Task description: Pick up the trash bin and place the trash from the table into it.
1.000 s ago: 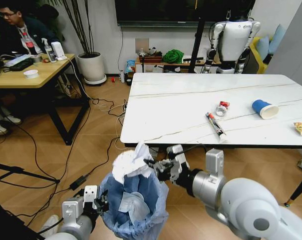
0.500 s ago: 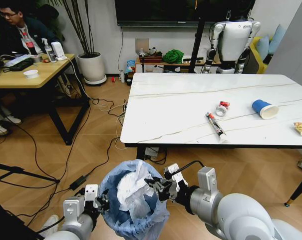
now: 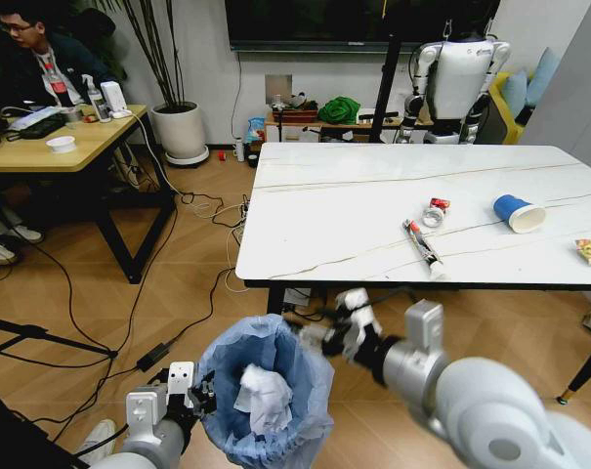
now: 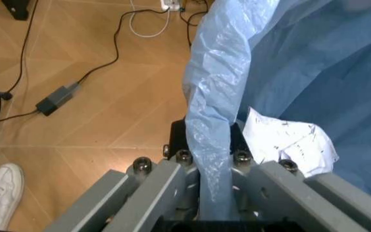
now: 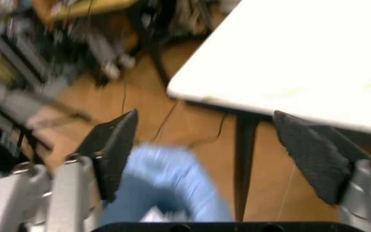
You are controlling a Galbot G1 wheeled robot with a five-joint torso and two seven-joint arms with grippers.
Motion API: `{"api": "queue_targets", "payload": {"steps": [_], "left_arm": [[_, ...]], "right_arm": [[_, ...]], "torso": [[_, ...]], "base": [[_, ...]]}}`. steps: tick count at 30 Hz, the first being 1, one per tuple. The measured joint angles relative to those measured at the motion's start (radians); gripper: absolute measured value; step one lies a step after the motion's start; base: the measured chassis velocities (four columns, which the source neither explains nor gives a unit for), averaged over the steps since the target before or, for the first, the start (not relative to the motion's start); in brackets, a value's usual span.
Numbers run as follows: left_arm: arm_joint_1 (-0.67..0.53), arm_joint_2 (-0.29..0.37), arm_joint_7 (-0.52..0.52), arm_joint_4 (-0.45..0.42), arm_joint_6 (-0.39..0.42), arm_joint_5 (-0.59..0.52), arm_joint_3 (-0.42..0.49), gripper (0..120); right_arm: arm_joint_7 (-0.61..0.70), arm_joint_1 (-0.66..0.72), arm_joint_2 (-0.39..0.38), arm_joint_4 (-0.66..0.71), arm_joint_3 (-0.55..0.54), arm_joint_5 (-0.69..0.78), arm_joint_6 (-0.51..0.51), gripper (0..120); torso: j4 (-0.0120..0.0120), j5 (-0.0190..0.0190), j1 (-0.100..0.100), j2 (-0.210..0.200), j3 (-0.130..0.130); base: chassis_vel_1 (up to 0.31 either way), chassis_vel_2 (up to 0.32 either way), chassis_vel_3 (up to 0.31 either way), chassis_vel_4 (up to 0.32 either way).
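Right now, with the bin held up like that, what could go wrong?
The left gripper pinches the trash bin by its thin bag rim, so the plastic might tear or slip. The open right gripper sits close to that rim and could snag it. The crumpled paper inside may spill if the bin tilts.

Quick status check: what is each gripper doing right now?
Left gripper: jaws shut on the rim of the trash bin, holding it up.
Right gripper: jaws open, empty, above the bin near the table edge.
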Motion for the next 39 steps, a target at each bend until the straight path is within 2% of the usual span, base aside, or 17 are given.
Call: {"api": "queue_targets", "payload": {"steps": [3,4,5,9,10,13,15,16,17,20,21,25,31,39], "left_arm": [[0.003,0.0,0.001,-0.002,0.0,0.001,0.0,0],[0.003,0.0,0.001,-0.002,0.0,0.001,0.0,0],[0.004,0.0,0.002,-0.003,0.0,0.001,0.001,0],[0.004,0.0,0.004,-0.004,0.0,0.001,0.002,0],[0.004,0.0,0.004,-0.004,0.0,0.001,0.002,0],[0.004,0.002,0.006,-0.008,0.0,0.001,0.002,0],[0.004,0.003,0.006,-0.009,0.0,0.001,0.002,0],[0.008,0.004,0.007,-0.013,0.0,0.001,0.002,0],[0.008,0.004,0.007,-0.013,0.0,0.001,0.002,0],[0.012,0.005,0.01,-0.017,0.0,0.003,-0.001,0],[0.012,0.005,0.01,-0.017,0.0,0.003,-0.001,0],[0.013,0.009,0.014,-0.023,0.0,0.005,-0.006,0],[0.015,0.014,0.017,-0.03,0.0,0.005,-0.009,0],[0.016,0.019,0.019,-0.035,0.0,0.001,-0.016,0]], "right_arm": [[0.005,-0.076,0.046,0.0,0.144,-0.038,0.02,93],[0.005,-0.076,0.046,0.0,0.144,-0.038,0.02,93],[-0.005,-0.112,0.061,0.0,0.191,-0.083,0.023,98],[-0.064,-0.233,0.116,-0.001,0.327,-0.272,0.031,100],[-0.064,-0.233,0.116,-0.001,0.327,-0.272,0.031,100],[-0.104,-0.323,0.165,-0.001,0.419,-0.426,0.053,100],[-0.12,-0.34,0.178,-0.001,0.439,-0.47,0.062,100],[-0.16,-0.379,0.217,-0.001,0.48,-0.576,0.088,100],[-0.16,-0.379,0.217,-0.001,0.48,-0.576,0.088,100],[-0.219,-0.429,0.297,-0.001,0.511,-0.709,0.122,100],[-0.219,-0.429,0.297,-0.001,0.511,-0.709,0.122,100],[-0.276,-0.468,0.425,-0.015,0.511,-0.819,0.147,100],[-0.293,-0.48,0.479,-0.052,0.497,-0.858,0.159,100],[-0.296,-0.474,0.479,-0.079,0.497,-0.856,0.161,100]], "torso": [[0.0,0.0,0.0,0.0,0.0],[0.0,0.0,0.0,0.0,0.0],[-0.0001,0.0001,0.0,0.0,0.0],[-0.0002,0.0002,0.0,0.0,0.0],[-0.0002,0.0002,0.0,0.0,0.0],[-0.0002,0.0001,0.0,0.0,0.0],[-0.0002,0.0001,0.0,0.0,0.0],[-0.0002,0.0001,0.0,0.0,0.0],[-0.0002,0.0001,0.0,0.0,0.0],[-0.0001,-0.0001,0.0,0.0,0.0],[-0.0001,-0.0001,0.0,0.0,0.0],[-0.0002,-0.0001,0.0,0.0,0.0],[-0.0001,-0.0001,0.0,0.0,0.0],[-0.0001,-0.0001,0.0,0.0,0.0]], "base": [[0.0,0.0,0.0,0.0],[0.0,0.0,0.0,0.0],[0.0,0.0,0.0,0.0],[0.0,0.0,0.0,0.0],[0.0,0.0,0.0,0.0],[0.0,0.0,0.0,0.0],[0.0,0.0,0.0,0.0],[0.0,0.0,0.0,0.0],[0.0,0.0,0.0,0.0],[0.0,0.0,0.0,0.0],[0.0,0.0,0.0,0.0],[0.0,0.0,0.0,0.0],[0.0,0.0,0.0,0.0],[-0.004,-0.005,0.008,0.006]]}}
